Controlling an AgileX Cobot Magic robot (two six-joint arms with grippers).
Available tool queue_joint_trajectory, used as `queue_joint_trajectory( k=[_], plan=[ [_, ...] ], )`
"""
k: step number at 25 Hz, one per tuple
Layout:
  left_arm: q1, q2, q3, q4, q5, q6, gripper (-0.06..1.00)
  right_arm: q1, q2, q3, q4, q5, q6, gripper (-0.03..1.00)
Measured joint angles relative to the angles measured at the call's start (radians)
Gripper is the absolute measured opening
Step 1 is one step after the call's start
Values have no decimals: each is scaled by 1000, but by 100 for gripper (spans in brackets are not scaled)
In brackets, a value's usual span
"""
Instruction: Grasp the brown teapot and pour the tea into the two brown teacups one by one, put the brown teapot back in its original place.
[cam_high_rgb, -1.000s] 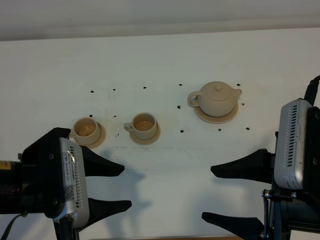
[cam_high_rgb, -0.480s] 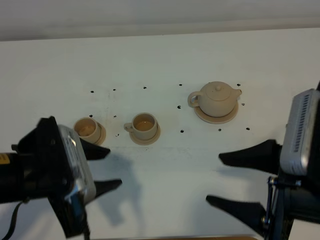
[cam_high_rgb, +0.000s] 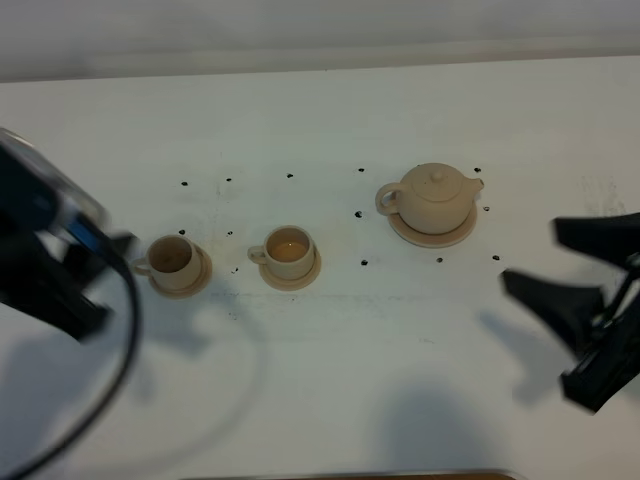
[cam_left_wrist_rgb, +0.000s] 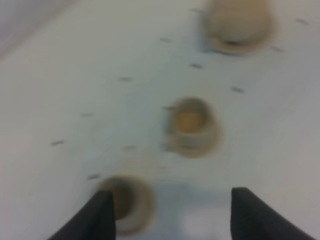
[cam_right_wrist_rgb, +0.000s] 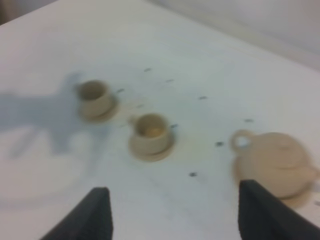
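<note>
The brown teapot (cam_high_rgb: 432, 197) stands upright with its lid on, on its wide saucer (cam_high_rgb: 432, 235), right of centre. The two brown teacups, the left one (cam_high_rgb: 172, 258) and the middle one (cam_high_rgb: 289, 250), stand on their own saucers left of it. My left gripper (cam_left_wrist_rgb: 170, 192) is open and empty, near the left cup (cam_left_wrist_rgb: 125, 202), with the other cup (cam_left_wrist_rgb: 192, 122) and the teapot (cam_left_wrist_rgb: 240, 22) beyond. My right gripper (cam_high_rgb: 531, 253) is open and empty, right of and nearer than the teapot. The right wrist view shows its open gripper (cam_right_wrist_rgb: 172, 187), both cups (cam_right_wrist_rgb: 95, 95) (cam_right_wrist_rgb: 150, 130) and the teapot (cam_right_wrist_rgb: 277, 160).
The white table (cam_high_rgb: 330, 350) carries small black marks (cam_high_rgb: 362, 263) around the cups and teapot. My left arm (cam_high_rgb: 45, 260) is blurred at the far left edge, with a black cable (cam_high_rgb: 120, 340) looping below it. The table's front edge runs along the bottom.
Both arms have swung outward: the left one to the far left, the right one to the right and back. Both grippers stay open. The teapot and cups have not moved.
</note>
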Motion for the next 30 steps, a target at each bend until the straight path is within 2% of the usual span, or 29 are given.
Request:
queue_joint_trajectory(
  k=[3, 6, 8, 14, 19, 21, 30],
  plan=[
    [127, -73, -23, 39, 6, -64, 49, -75, -55, 0, -62, 3, 81, 55],
    [256, -160, -27, 45, 41, -130, 49, -130, -88, -1, -114, 10, 148, 55],
    [302, -220, -27, 46, 91, -167, 49, -140, -91, -1, -141, 19, 176, 55],
    [316, -373, -27, 66, 261, -249, 49, -144, -91, -1, -162, 24, 200, 54],
    [316, -495, -27, 241, 390, -441, 49, -144, -91, -1, -165, 24, 211, 54],
    [316, -545, -19, 286, 430, -487, 49, -144, -91, -1, -165, 24, 213, 54],
    [316, -843, 140, 255, 529, -560, 49, -144, -91, -1, -163, 28, 218, 53]
  ],
)
